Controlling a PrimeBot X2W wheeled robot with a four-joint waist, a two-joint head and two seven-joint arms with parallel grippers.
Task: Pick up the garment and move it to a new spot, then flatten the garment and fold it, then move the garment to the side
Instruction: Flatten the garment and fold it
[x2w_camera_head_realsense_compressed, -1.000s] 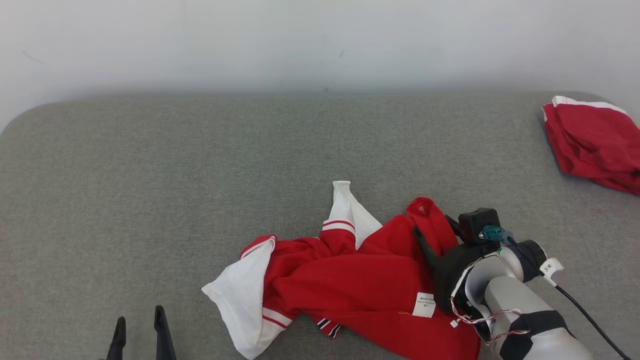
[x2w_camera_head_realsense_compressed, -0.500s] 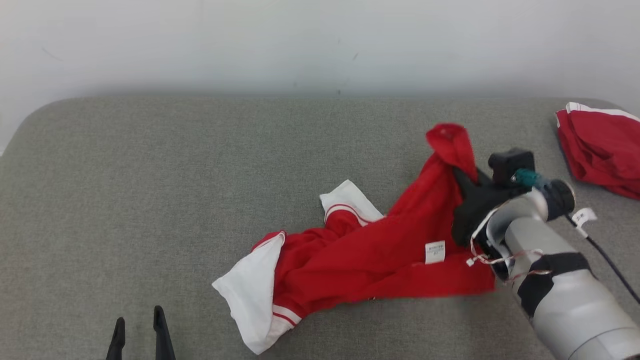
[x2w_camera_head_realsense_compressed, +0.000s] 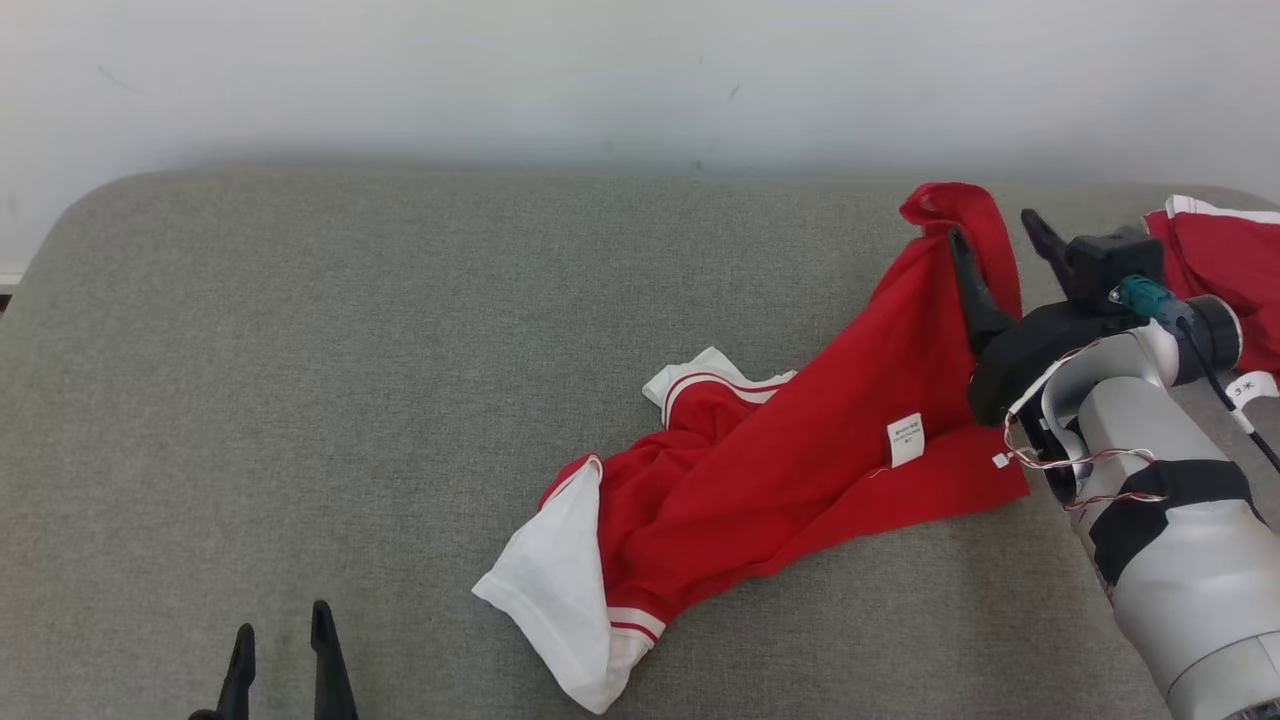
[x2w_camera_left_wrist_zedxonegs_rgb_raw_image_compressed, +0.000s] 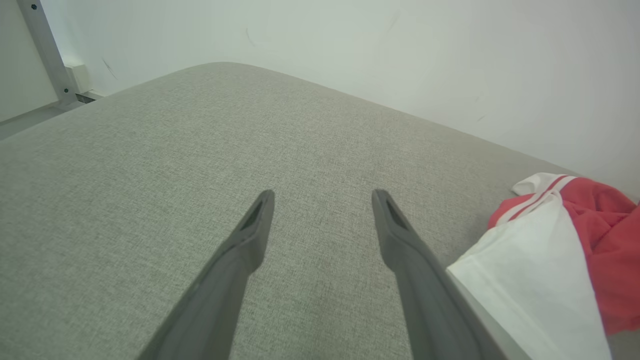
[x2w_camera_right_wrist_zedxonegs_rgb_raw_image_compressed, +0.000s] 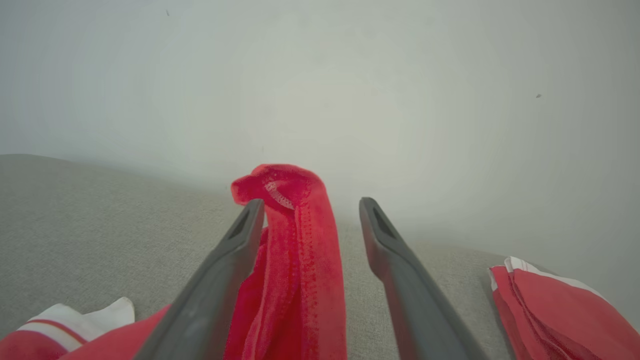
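- My right pincer (x2w_camera_head_realsense_compressed: 1000, 250), at the far right of the cushion (x2w_camera_head_realsense_compressed: 300, 400): jaws wide, clamping nothing.
- Garment (x2w_camera_head_realsense_compressed: 780, 480), red with white sleeves: lies crumpled from the near middle to the far right. One red edge stands up between my right fingers (x2w_camera_right_wrist_zedxonegs_rgb_raw_image_compressed: 220, 280), leaning on the left one and clear of the right one.
- Label (x2w_camera_head_realsense_compressed: 905, 440): white, on the red cloth just left of my right wrist.
- My left pincer (x2w_camera_head_realsense_compressed: 280, 660), at the near left: jaws wide over bare cushion, with the garment's white sleeve (x2w_camera_left_wrist_zedxonegs_rgb_raw_image_compressed: 540, 285) to its right, apart from it.
- Second garment (x2w_camera_head_realsense_compressed: 1245, 270): red, white-edged, folded at the far right corner, beyond my right pincer.
- Wall (x2w_camera_head_realsense_compressed: 500, 80): pale, behind the cushion.
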